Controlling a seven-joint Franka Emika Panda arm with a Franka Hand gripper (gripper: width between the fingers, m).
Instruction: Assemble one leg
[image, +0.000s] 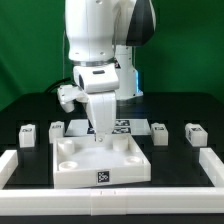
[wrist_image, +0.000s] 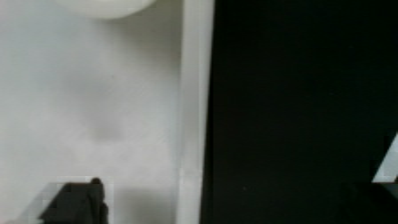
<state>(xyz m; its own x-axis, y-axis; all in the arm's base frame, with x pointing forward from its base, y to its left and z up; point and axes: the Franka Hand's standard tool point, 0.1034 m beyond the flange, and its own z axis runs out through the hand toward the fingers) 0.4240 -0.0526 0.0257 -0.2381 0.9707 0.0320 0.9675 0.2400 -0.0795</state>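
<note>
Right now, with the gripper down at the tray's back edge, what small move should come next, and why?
Probably close the gripper on the white tray's back rim to shift it. It sits low there, the rim edge runs midway through the wrist view, and all four legs lie loose on the table, so none is held.

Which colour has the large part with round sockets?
The square part is white; clearest in the exterior view.

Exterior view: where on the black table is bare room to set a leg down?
Bare table lies between the square tray part and the white rail at the exterior view's right; likewise at its left. It is crowded at the middle back, where the pincer hangs over that part.
</note>
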